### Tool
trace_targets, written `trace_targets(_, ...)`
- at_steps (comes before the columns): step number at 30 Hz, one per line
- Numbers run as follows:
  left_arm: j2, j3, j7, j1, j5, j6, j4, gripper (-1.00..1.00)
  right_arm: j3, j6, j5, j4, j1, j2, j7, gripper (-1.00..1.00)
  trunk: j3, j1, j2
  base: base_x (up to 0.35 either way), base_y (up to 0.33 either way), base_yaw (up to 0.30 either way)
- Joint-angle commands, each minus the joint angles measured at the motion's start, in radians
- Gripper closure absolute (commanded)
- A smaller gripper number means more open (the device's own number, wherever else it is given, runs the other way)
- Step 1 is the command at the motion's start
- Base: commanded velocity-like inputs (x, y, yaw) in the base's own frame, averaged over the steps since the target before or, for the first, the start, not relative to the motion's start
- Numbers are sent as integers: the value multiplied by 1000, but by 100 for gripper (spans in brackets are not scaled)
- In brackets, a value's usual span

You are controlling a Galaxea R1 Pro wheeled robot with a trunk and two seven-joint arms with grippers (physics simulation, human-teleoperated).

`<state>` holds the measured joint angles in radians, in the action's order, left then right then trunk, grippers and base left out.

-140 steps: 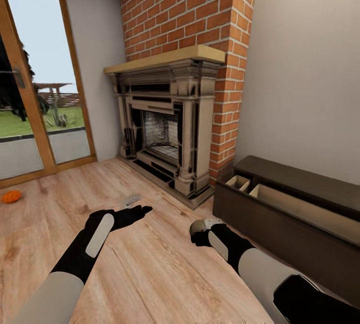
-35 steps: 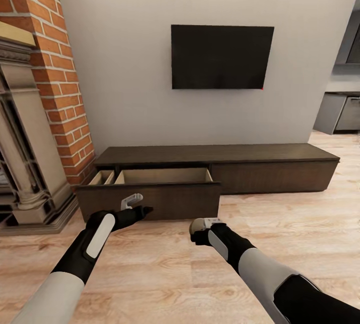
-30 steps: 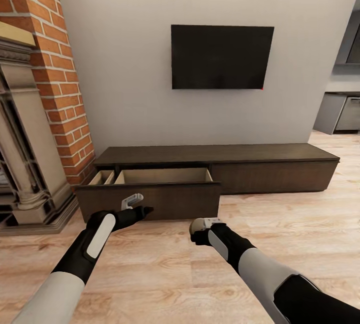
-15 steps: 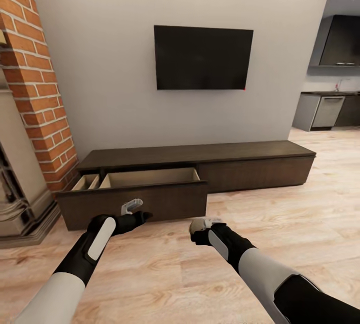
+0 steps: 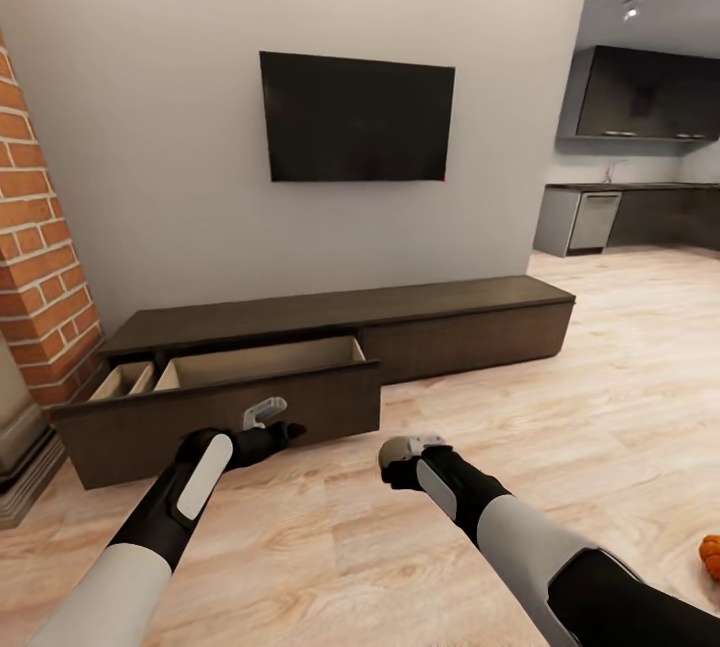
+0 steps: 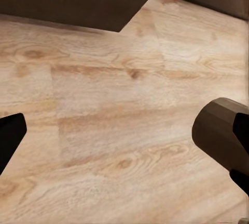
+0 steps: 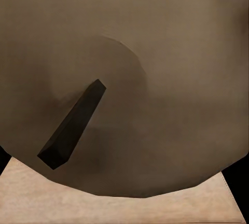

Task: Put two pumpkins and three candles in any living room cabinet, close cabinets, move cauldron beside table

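1. My right jaws (image 5: 402, 451) are clamped on a candle (image 7: 124, 78); in the right wrist view its grey-brown top and dark wick sit directly against the camera.
2. My left jaws (image 5: 268, 419) stand wide apart with nothing between them, only floor (image 6: 124, 130) beyond the fingertips (image 6: 223, 130).
3. Just ahead of both jaws the cabinet (image 5: 330, 327) has its drawer (image 5: 230, 397) pulled out, and I see nothing in the part of its pale interior I can see.
4. A pumpkin (image 5: 711, 557) lies on the floor well off beyond my right jaws.
5. I judge the task early: the candle is still to drop in, the other things to fetch, the drawer to close, the cauldron to place.
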<state>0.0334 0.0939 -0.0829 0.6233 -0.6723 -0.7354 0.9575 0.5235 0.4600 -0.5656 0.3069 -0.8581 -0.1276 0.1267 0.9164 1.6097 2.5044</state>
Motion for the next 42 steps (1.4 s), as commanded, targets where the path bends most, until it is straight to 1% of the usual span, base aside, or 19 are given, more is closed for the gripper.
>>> trace_targets(1,1,3,-9,0,-10,-2,2,-100,8,3,-10,2,-1,0,8,100,0,0,0,0,0,-256)
trace_targets(37,0,3,-9,0,-10,-2,3,-100,12,3,-10,2,-1,-1,8,100,-33,0,0,0,0,-251)
trace_targets(42,0,3,-9,0,-10,-2,3,-100,14,-2,-9,2,-1,-1,9,100,-35,0,0,0,0,-99)
